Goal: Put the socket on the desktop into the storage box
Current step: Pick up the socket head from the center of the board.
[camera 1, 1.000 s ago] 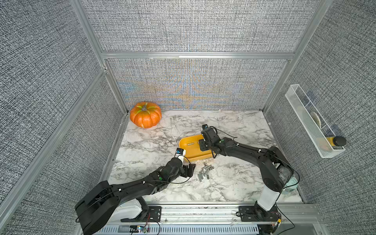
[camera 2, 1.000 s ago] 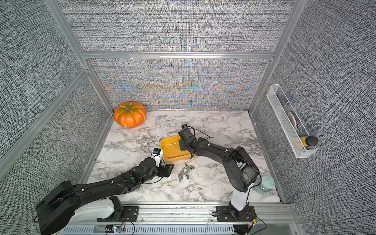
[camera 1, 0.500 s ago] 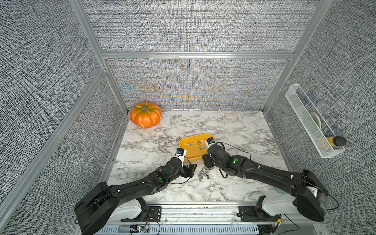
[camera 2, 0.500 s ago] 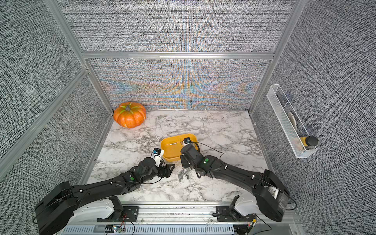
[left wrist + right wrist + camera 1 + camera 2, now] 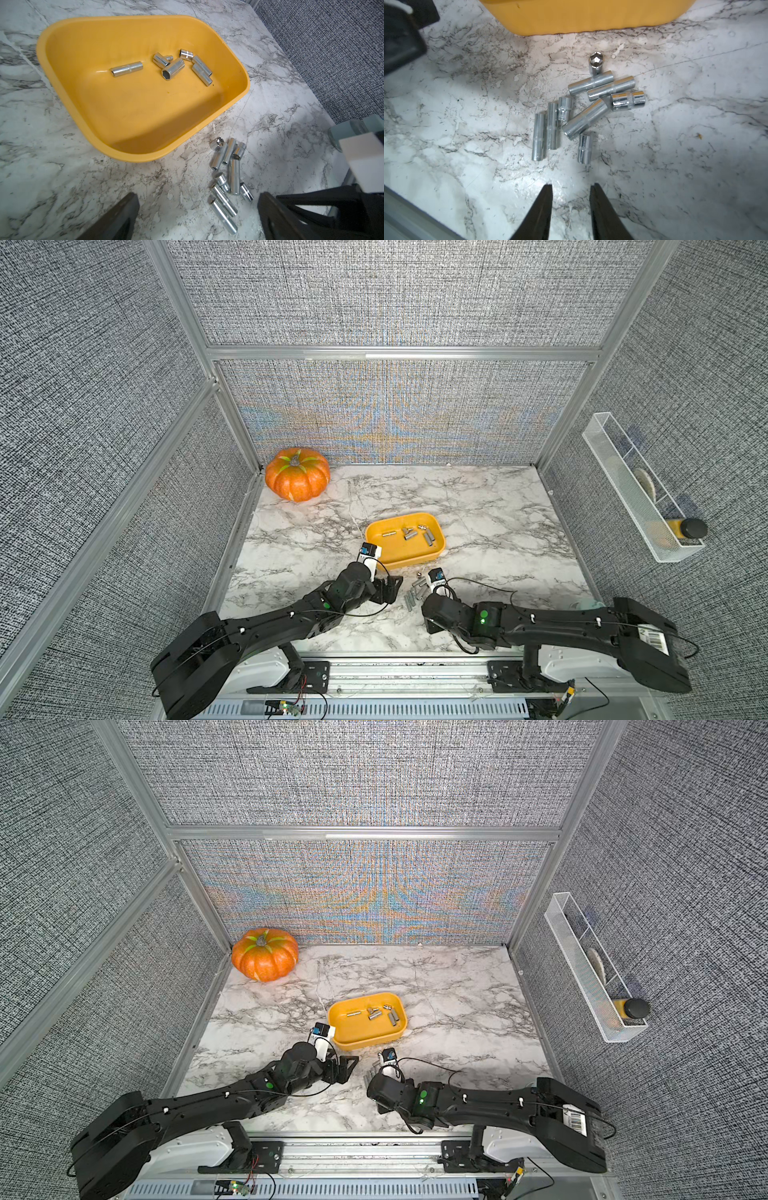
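9 sockets sit in a loose cluster on the counter, 8 lying and 1 upright, just beside the near wall of the box, which holds several more. The right claw hovers near the cluster, narrowly spread and empty. The left claw is spread wide and empty beside the same cluster.
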Controlling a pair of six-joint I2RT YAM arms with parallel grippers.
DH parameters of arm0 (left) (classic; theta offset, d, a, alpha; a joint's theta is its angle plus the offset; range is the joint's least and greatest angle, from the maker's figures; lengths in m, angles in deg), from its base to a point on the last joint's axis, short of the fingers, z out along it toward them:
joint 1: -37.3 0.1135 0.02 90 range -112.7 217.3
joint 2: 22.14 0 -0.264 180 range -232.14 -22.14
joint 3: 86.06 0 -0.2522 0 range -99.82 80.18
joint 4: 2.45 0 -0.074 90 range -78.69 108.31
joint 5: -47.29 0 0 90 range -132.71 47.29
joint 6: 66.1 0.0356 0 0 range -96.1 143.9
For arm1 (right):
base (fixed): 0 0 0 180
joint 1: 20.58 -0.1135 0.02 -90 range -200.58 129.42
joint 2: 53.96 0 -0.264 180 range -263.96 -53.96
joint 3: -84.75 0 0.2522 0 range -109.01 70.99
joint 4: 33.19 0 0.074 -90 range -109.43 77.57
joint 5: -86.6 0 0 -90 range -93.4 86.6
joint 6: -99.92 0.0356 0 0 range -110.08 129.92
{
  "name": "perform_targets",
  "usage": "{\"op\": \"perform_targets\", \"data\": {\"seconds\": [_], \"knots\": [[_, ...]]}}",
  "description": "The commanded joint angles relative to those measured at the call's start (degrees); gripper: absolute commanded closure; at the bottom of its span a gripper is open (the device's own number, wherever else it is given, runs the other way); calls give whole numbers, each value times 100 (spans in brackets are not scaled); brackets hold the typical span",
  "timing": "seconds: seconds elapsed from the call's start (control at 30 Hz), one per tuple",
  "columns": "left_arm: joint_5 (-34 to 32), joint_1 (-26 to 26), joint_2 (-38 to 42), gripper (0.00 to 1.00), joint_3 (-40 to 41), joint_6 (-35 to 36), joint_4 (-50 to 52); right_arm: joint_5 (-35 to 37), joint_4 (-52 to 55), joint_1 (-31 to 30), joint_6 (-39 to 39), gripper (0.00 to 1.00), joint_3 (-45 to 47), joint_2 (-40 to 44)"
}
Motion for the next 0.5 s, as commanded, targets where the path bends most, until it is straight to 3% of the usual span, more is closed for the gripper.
{"op": "perform_targets", "data": {"seconds": [0.0, 0.47], "knots": [[57, 2, 12, 6, 7, -23, -165, 123, -236, 35, 98, 66, -20, -168], [107, 1, -14, 6, -11, -50, -149, -142, -497, 487, -265, 71, -39, -553]]}}
